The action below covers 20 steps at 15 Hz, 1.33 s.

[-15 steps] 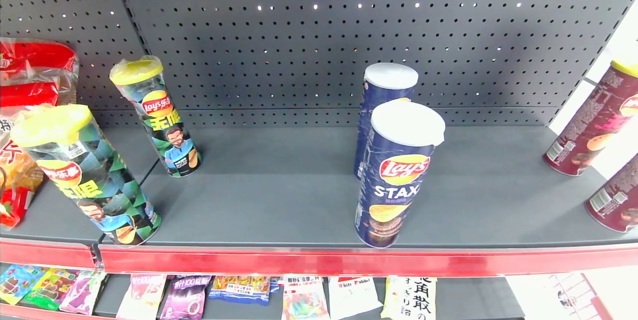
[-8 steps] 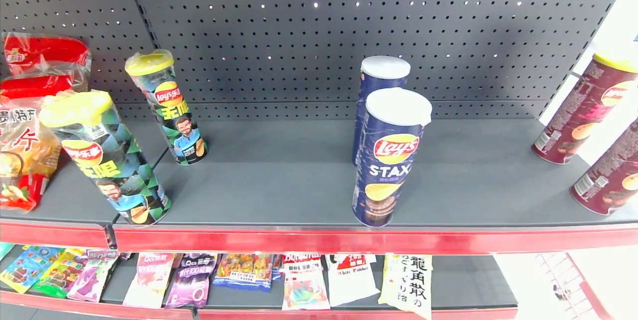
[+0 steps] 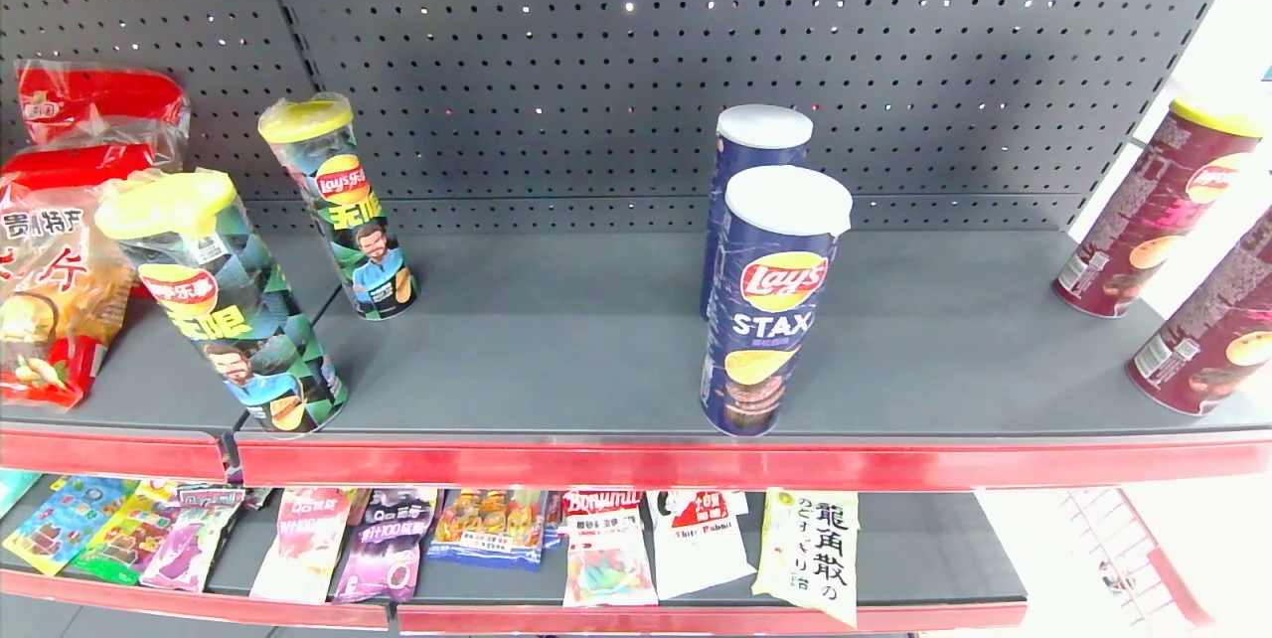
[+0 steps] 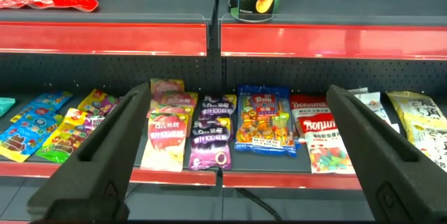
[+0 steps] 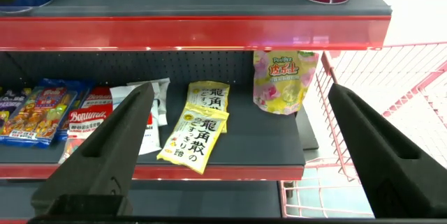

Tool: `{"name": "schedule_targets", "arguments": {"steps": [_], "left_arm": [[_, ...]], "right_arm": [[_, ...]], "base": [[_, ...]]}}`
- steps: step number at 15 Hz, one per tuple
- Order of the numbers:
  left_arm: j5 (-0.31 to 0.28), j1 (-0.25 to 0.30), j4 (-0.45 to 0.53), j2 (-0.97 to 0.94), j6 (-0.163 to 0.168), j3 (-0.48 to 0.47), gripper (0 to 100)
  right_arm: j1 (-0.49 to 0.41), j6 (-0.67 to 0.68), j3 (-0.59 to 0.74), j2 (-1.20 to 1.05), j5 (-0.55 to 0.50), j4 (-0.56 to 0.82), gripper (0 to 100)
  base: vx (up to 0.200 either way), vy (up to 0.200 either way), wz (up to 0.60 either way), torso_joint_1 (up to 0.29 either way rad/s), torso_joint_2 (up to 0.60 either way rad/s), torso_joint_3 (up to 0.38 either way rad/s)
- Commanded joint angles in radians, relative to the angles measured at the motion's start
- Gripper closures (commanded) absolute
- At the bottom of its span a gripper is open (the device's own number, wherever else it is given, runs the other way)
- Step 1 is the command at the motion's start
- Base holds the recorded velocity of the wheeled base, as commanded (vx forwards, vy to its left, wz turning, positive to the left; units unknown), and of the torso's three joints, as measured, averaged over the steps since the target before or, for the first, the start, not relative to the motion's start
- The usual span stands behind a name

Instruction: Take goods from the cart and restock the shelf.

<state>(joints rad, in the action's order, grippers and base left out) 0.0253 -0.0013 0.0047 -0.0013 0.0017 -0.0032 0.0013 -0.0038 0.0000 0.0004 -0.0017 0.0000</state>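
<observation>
Facing shelf (image 3: 556,360) | left hand (image 4: 237,95) spread | right hand (image 5: 241,90) spread

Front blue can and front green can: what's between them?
Nothing: the head view shows bare grey shelf between the front blue can and front green can.

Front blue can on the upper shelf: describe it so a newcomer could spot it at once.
Find the grey upper shelf with the red front lip. Near its middle stand two tall dark blue cans, and the front blue can is the one by the lip, ahead of the rear blue can. Their white lids set them apart from the yellow-lidded cans to either side.
</observation>
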Motion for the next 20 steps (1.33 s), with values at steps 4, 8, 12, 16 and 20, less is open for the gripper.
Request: {"name": "schedule_targets", "arguments": {"steps": [4, 8, 12, 16, 20], "left_arm": [[0.001, 0.0, 0.0, 0.001, 0.0, 0.0, 0], [0.001, 0.0, 0.0, 0.001, 0.0, 0.0, 0], [0.001, 0.0, 0.0, 0.001, 0.0, 0.0, 0], [0.001, 0.0, 0.0, 0.001, 0.0, 0.0, 0], [0.001, 0.0, 0.0, 0.001, 0.0, 0.0, 0]], "right_arm": [[0.0, -0.001, 0.0, 0.001, 0.0, 0.0, 0], [0.0, -0.001, 0.0, 0.001, 0.0, 0.0, 0], [0.0, -0.001, 0.0, 0.001, 0.0, 0.0, 0], [0.0, -0.001, 0.0, 0.001, 0.0, 0.0, 0], [0.0, -0.001, 0.0, 0.001, 0.0, 0.0, 0]], "base": [[0.0, 0.0, 0.0, 0.0, 0.0, 0.0], [0.0, 0.0, 0.0, 0.0, 0.0, 0.0], [0.0, 0.0, 0.0, 0.0, 0.0, 0.0], [0.0, 0.0, 0.0, 0.0, 0.0, 0.0], [0.0, 0.0, 0.0, 0.0, 0.0, 0.0]]}}
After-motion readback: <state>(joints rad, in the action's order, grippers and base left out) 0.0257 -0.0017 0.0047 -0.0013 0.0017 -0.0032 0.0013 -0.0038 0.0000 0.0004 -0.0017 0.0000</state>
